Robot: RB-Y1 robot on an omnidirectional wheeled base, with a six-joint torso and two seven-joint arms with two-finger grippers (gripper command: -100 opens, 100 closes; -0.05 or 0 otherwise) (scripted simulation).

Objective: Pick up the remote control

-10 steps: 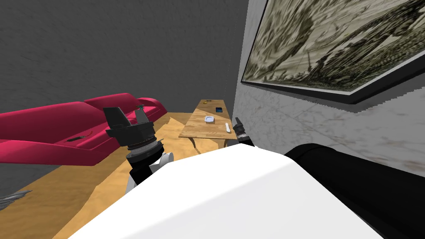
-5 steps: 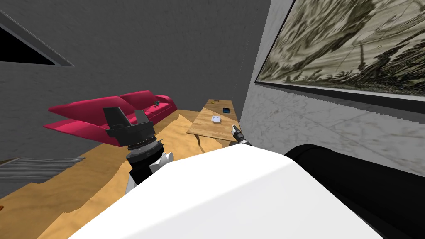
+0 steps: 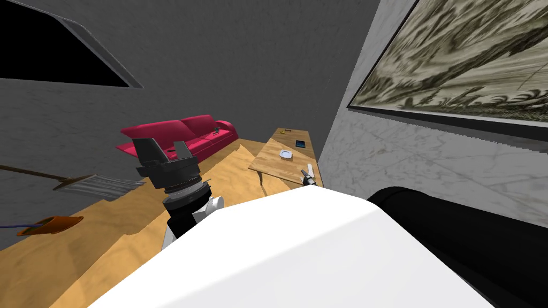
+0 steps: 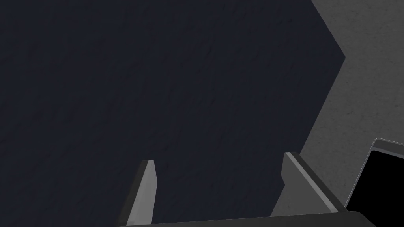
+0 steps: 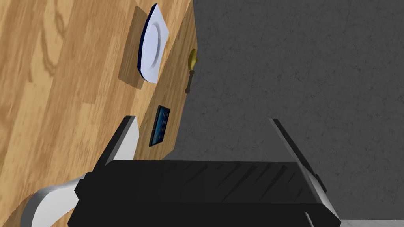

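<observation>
— Dark grey walls (image 3: 241, 64) were seen on two sides of the room, and a pale marbled wall (image 3: 385, 160) on the right, hung with a large framed picture (image 3: 455, 64). What was noted of the surface?

— A wooden table (image 3: 270, 160) was set along the marbled wall, on a wooden floor (image 3: 107, 235). The remote control (image 5: 47, 197), drawn as a white bar, was found at the table's near edge, just beside one finger of the right gripper (image 5: 202, 119); contact could not be told.

— And the hands?

— The right gripper's fingers were spread, grasping nothing. The left gripper (image 4: 218, 157) was held up, likewise spread and empty.

— What else was recorded on the table?

— A white plate (image 5: 152, 51) with a dark rim, a dark slab (image 5: 159, 126) with a blue grid on its face, and a brass-coloured thing (image 5: 192, 59) at the far edge, all farther along the table than the remote control.

— And around it?

— A red sofa (image 3: 184, 132) was partly covered by the left gripper in the head view. A grey broom (image 3: 96, 185) and an orange scoop (image 3: 51, 223) lay on the floor to the left, below a framed black area (image 3: 53, 53).
</observation>
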